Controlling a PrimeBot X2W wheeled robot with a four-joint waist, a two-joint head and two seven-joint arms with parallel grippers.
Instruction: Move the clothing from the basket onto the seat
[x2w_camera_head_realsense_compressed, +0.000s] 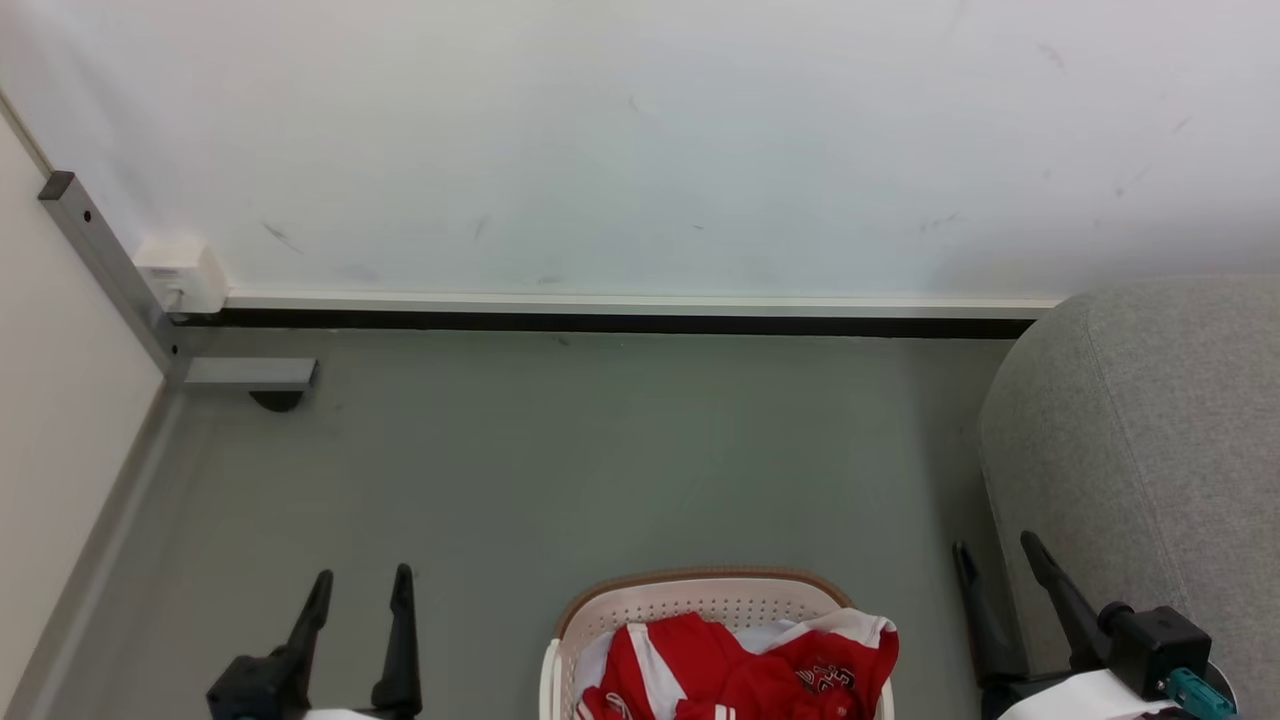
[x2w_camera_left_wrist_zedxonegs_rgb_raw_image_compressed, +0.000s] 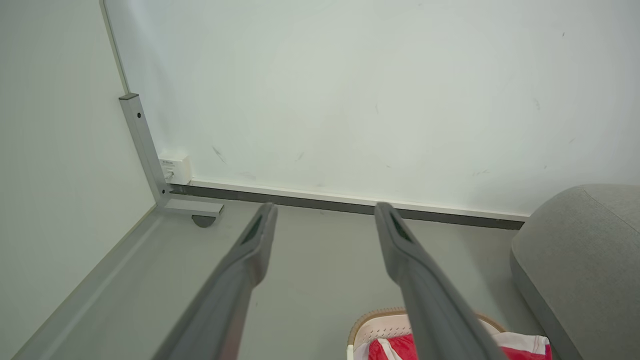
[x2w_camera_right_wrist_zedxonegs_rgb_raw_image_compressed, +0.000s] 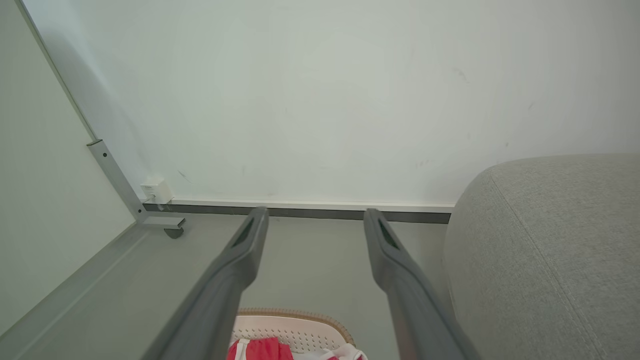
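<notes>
The red jersey (x2w_camera_head_realsense_compressed: 740, 670) with white stripes lies crumpled in the cream basket (x2w_camera_head_realsense_compressed: 690, 595) at the bottom middle of the head view, its dark number print facing up. The grey sofa (x2w_camera_head_realsense_compressed: 1150, 440) rises at the right. My left gripper (x2w_camera_head_realsense_compressed: 362, 578) stands open to the left of the basket, empty. My right gripper (x2w_camera_head_realsense_compressed: 998, 548) stands open between the basket and the sofa's side, empty. In the left wrist view the open gripper (x2w_camera_left_wrist_zedxonegs_rgb_raw_image_compressed: 325, 209) points at the wall, with the jersey (x2w_camera_left_wrist_zedxonegs_rgb_raw_image_compressed: 387, 347) and sofa (x2w_camera_left_wrist_zedxonegs_rgb_raw_image_compressed: 580, 250) low right. The right wrist view has the gripper (x2w_camera_right_wrist_zedxonegs_rgb_raw_image_compressed: 315, 214), basket (x2w_camera_right_wrist_zedxonegs_rgb_raw_image_compressed: 300, 330) and sofa (x2w_camera_right_wrist_zedxonegs_rgb_raw_image_compressed: 545, 250).
A white wall with a dark baseboard (x2w_camera_head_realsense_compressed: 620, 322) closes the far side. A grey metal bracket (x2w_camera_head_realsense_compressed: 110, 270) with a foot and a white socket box (x2w_camera_head_realsense_compressed: 185, 272) stand in the left corner beside a pale panel. A pale white cloth (x2w_camera_head_realsense_compressed: 780, 635) lies under the jersey. Grey floor (x2w_camera_head_realsense_compressed: 600, 460) lies between.
</notes>
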